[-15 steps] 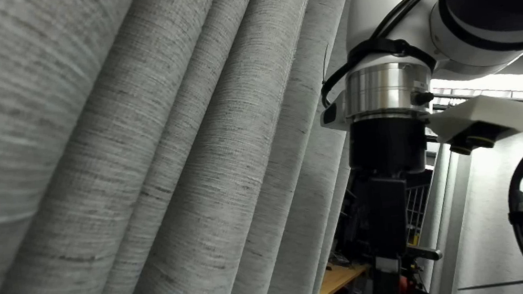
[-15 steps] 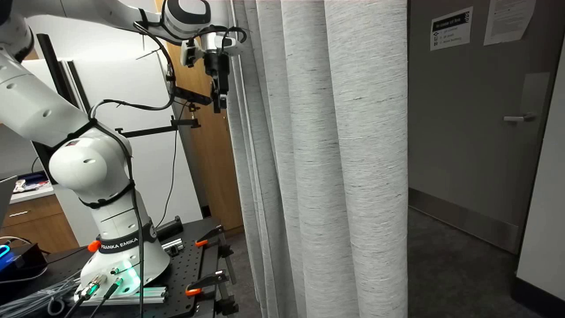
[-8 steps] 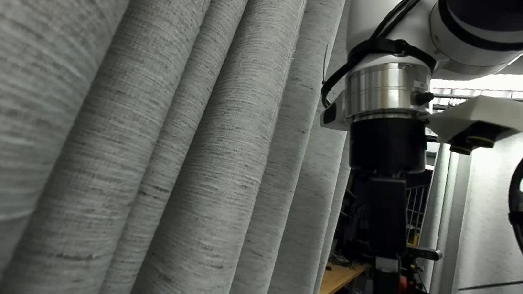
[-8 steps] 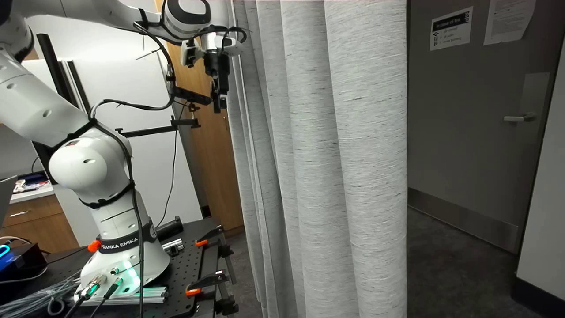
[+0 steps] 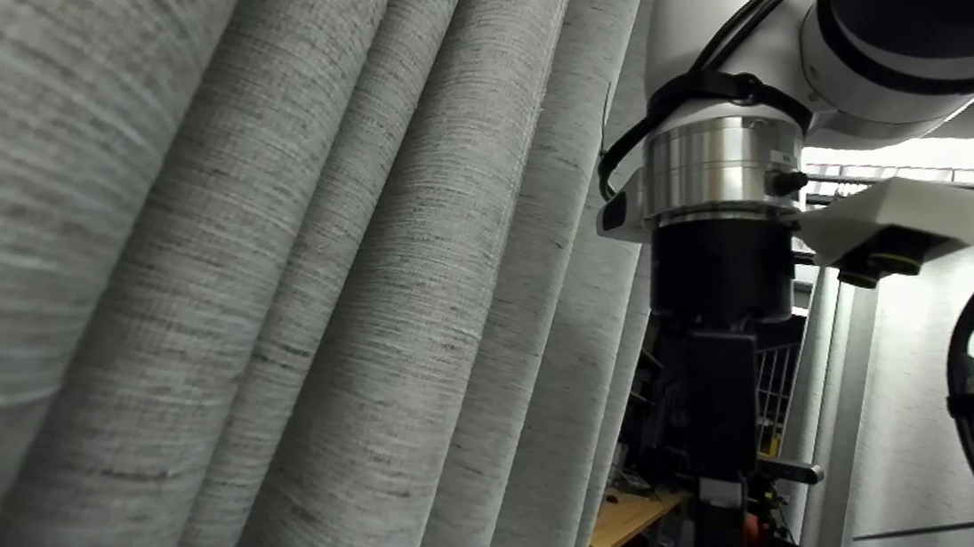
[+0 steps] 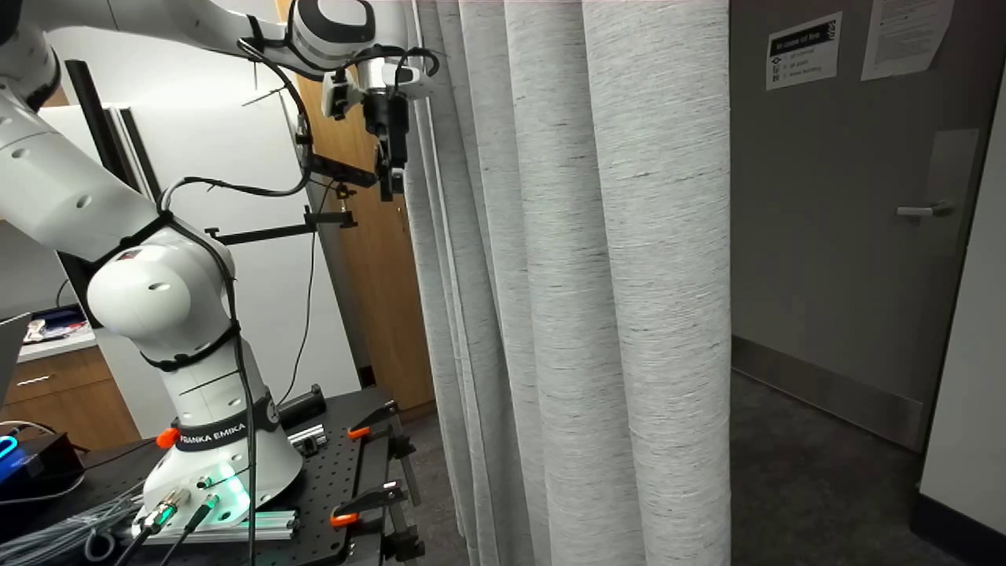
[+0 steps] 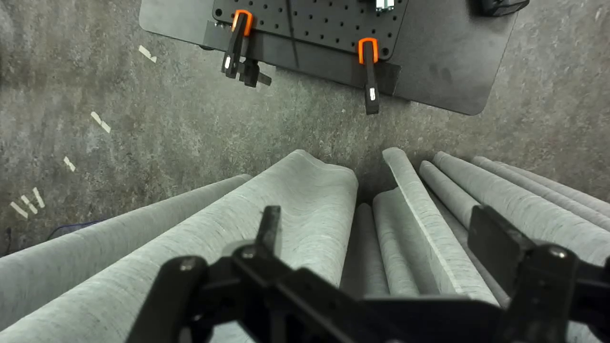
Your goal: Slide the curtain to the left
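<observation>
The curtain (image 6: 597, 275) is a large light grey drape with deep vertical pleats. It fills most of an exterior view (image 5: 366, 321), and its folds lie below me in the wrist view (image 7: 314, 200). My gripper (image 7: 383, 233) is open, with its two fingers wide apart and nothing held between them. Curtain folds and a pale hem edge show between and beyond the fingers. In an exterior view the gripper (image 6: 391, 189) points down near the curtain's left edge. Whether it touches the fabric cannot be told.
A black table (image 7: 448, 57) with orange-tipped clamps (image 7: 369, 71) stands near the curtain. A wooden cabinet (image 6: 369, 275) is behind the arm, with black camera mounts (image 6: 267, 233) nearby. A grey door (image 6: 849, 236) stands beyond the curtain. Cables run along the arm.
The arm and gripper have not visibly moved. The curtain sways slightly: its pleats shift a little left in one exterior picture, and its outer edge a little right in another.
</observation>
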Robot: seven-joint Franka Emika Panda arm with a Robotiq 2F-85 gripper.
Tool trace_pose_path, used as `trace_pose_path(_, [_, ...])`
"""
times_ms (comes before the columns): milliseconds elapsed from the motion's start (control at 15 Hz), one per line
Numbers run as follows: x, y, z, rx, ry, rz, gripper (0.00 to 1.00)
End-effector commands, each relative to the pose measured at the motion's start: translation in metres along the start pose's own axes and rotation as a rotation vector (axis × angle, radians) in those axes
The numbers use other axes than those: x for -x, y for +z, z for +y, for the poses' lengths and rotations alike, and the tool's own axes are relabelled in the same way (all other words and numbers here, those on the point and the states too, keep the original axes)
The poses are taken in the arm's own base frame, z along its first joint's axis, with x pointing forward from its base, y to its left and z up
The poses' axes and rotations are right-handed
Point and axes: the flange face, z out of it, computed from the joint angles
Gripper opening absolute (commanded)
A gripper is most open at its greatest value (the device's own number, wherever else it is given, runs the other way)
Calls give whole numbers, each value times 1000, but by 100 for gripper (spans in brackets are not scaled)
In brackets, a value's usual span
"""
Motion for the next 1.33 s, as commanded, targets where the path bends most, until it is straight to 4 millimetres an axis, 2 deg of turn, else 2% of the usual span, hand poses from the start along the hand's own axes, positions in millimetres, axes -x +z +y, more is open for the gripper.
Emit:
trace_pose_path(0, [0, -1, 0, 0, 0, -1, 100])
trace_pose_path(200, [2, 0, 15, -14, 47, 15, 100])
trace_pose_path(467, [13, 3, 52, -53, 157, 17, 100])
trace_pose_path(933, [52, 17, 140, -120, 416, 1, 100])
trace_pose_path(1133, [77, 25, 184, -155, 554, 9, 100])
trace_pose_path(1267, [92, 26, 205, -184, 630, 22, 100])
